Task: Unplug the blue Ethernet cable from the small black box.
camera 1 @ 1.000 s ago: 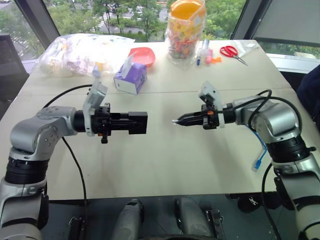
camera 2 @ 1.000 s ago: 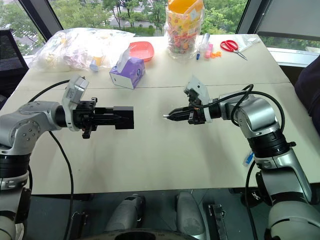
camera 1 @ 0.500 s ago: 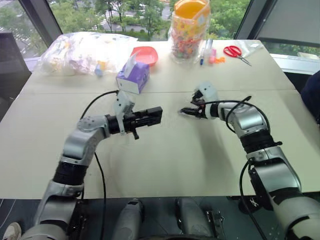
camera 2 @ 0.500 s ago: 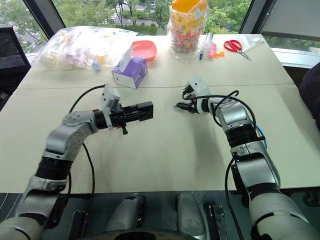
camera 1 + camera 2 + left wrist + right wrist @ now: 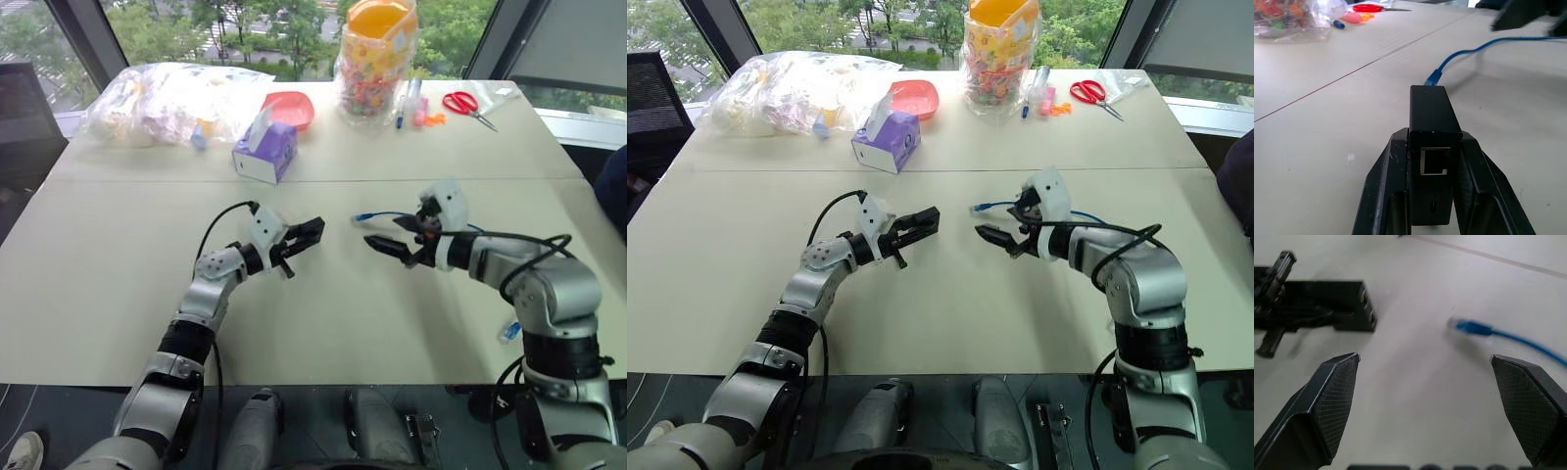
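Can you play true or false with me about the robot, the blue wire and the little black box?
1. The left gripper is squeezing the small black box. True.
2. The blue Ethernet cable is plugged into the box. False: its plug lies on the table, apart from the box.
3. The right gripper is holding the cable. False: it is open, with nothing between its fingers.
4. The purple tissue box stands farther back on the table than both grippers. True.
5. The red scissors lie right beside the tissue box. False: they lie at the far right part of the table.
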Controlling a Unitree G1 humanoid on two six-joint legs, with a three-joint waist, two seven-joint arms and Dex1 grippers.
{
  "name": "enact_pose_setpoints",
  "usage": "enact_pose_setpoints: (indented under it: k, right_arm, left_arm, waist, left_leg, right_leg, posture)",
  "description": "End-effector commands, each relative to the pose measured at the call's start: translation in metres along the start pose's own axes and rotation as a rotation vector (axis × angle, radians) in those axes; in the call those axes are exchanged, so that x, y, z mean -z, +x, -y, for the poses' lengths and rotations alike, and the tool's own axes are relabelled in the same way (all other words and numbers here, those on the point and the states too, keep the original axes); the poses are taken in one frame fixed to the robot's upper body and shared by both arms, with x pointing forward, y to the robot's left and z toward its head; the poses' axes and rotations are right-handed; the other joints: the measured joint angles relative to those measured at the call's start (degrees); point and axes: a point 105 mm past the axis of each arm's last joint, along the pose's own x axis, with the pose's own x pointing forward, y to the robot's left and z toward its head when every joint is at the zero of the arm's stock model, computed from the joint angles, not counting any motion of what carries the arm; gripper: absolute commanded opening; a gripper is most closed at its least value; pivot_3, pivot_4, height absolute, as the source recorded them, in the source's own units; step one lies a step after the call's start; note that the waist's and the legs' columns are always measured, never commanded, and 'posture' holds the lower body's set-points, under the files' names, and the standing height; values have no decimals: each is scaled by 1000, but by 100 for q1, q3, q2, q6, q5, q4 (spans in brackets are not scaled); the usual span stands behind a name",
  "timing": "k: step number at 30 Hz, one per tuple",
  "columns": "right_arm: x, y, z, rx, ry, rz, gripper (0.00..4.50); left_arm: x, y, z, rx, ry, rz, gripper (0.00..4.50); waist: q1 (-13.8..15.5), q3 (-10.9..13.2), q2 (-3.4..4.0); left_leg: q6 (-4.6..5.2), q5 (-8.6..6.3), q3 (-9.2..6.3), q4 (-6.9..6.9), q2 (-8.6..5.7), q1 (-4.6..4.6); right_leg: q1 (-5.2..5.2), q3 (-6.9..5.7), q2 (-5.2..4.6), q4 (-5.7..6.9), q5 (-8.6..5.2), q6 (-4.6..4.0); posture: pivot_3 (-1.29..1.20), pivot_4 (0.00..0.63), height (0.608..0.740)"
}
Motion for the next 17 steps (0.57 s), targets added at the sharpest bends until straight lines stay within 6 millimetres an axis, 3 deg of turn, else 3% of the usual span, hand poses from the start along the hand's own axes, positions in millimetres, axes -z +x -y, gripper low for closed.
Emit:
enact_pose_setpoints:
  k: [1, 3, 8, 12, 17]
  right_arm:
    - [-10, -8, -12, -5, -13, 49, 4500]
    - [-8, -8, -16, -6, -2, 49, 4500]
    - [-6, -9, -17, 3, 5, 40, 4500]
    - [-2, -13, -19, -12, -18, 17, 4500]
    - [5, -26, -25, -52, -59, -16, 4500]
  left_arm:
    - [4, -8, -6, -28, 32, 11, 1531]
    - [7, -11, -8, -40, 25, 8, 2227]
    - [4, -21, -18, -69, 18, 8, 4478]
    - [-7, -34, -24, -80, -22, 28, 4478]
    - [-27, -66, -23, -51, -39, -3, 4478]
  waist:
    - [-2, 0, 0]
    - [2, 0, 0]
    - [2, 0, 0]
    - [-2, -1, 1]
    - [-9, -1, 1]
  left_leg:
    - [0, 0, 0, 1, 0, 2]
    - [0, 0, 0, 1, 0, 13]
    - [1, 0, 0, 4, 0, 12]
    - [1, 0, -1, 2, 1, 13]
    - [4, -2, -3, -2, 1, 12]
  right_leg:
    - [3, 0, 0, 0, 0, 0]
    - [14, 0, 1, 0, 0, 0]
    - [17, -1, 1, 0, 0, 1]
    - [17, -1, 1, 0, 0, 1]
    - [16, -1, 1, 0, 0, 1]
  posture:
    - [0, 150, 740]
    - [0, 150, 740]
    - [0, 150, 740]
    - [0, 150, 740]
    - [0, 150, 740]
